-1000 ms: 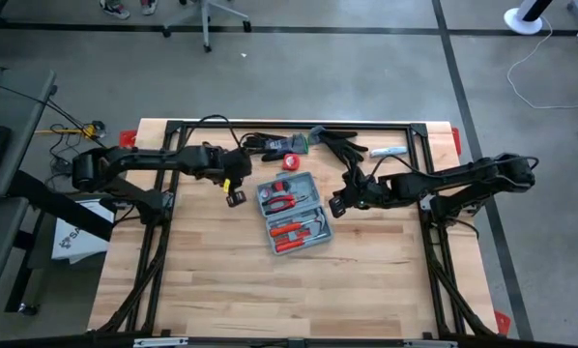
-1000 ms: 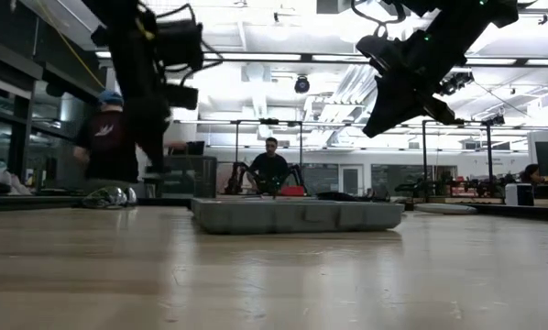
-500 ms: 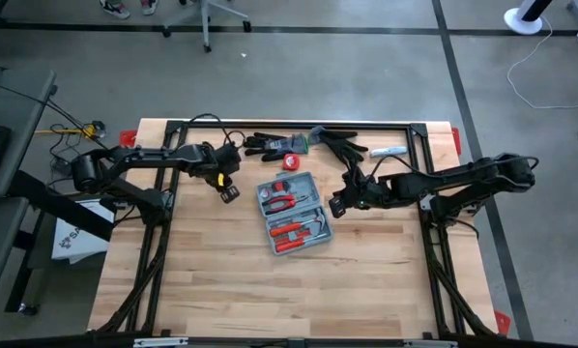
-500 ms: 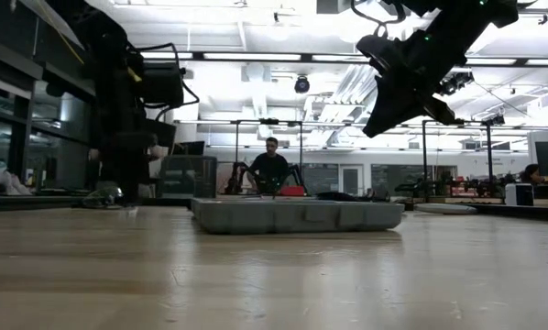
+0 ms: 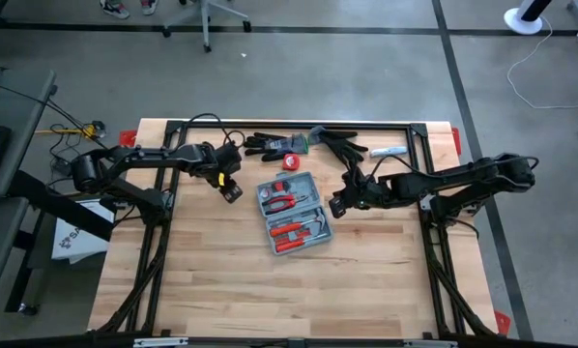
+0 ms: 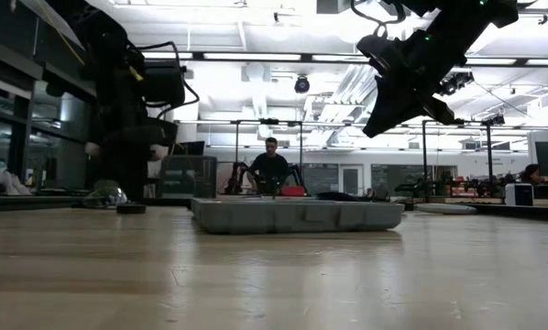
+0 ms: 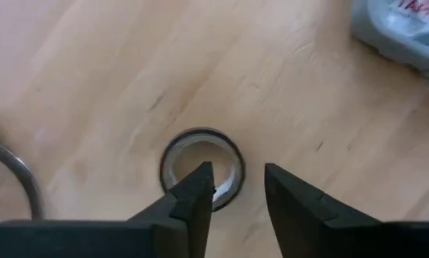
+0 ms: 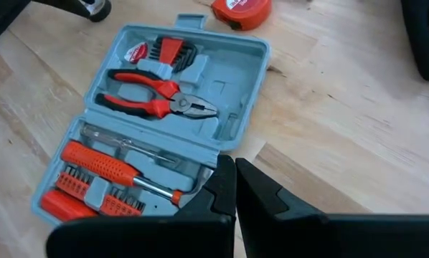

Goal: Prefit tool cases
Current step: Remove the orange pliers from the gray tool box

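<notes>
While tool case [image 5: 294,213] lies open

Bench items outside my job
Black gloves [image 5: 270,144], orange tape measure [image 5: 291,160], small dark ring [image 7: 201,168] on my wooden table [image 5: 221,280]; person [image 6: 271,170] seated beyond.

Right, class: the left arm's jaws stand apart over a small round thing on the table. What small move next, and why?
Probably lift the left gripper straight up. Its jaws are apart and the small black roll lies on the wood beside the open tool case, so it looks set down. The right gripper waits shut over the case.
</notes>
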Controlling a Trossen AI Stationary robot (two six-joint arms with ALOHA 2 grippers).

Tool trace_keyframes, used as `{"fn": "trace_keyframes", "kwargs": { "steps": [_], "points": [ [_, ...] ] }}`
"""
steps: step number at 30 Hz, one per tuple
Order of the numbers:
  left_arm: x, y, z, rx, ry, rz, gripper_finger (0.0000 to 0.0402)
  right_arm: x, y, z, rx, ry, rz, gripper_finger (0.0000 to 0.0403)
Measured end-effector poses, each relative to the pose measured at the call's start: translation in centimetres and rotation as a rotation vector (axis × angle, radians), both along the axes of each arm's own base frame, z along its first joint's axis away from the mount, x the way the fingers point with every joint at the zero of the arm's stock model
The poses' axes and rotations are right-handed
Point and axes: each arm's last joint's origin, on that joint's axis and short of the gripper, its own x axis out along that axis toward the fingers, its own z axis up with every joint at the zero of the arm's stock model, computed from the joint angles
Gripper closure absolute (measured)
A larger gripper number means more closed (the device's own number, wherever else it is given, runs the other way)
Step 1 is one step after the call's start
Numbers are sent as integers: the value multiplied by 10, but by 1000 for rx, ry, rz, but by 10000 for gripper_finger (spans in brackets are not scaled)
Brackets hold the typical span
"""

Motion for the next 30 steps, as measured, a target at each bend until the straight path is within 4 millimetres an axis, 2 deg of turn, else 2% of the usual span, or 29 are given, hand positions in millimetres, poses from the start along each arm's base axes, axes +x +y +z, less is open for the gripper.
{"fn": "trace_keyframes", "kwargs": {
  "steps": [6, 10, 18, 26, 30],
  "points": [
    [11, 0, 12, -82, -93, 7, 273, 0, 0, 0, -3, 2, 4, 403],
    [26, -6, 26, -62, -161, -23, 276, 0, 0, 0, -3, 2, 4, 403],
    [70, -44, 52, 46, -437, -183, 282, 0, 0, 0, -17, 3, 3, 403],
    [95, -85, 35, 78, -466, -302, 283, 2, 0, -2, -19, 7, 2, 403],
    [101, -93, 21, 126, -397, -296, 283, 7, 0, -9, -13, 21, 7, 403]
  ]
}}
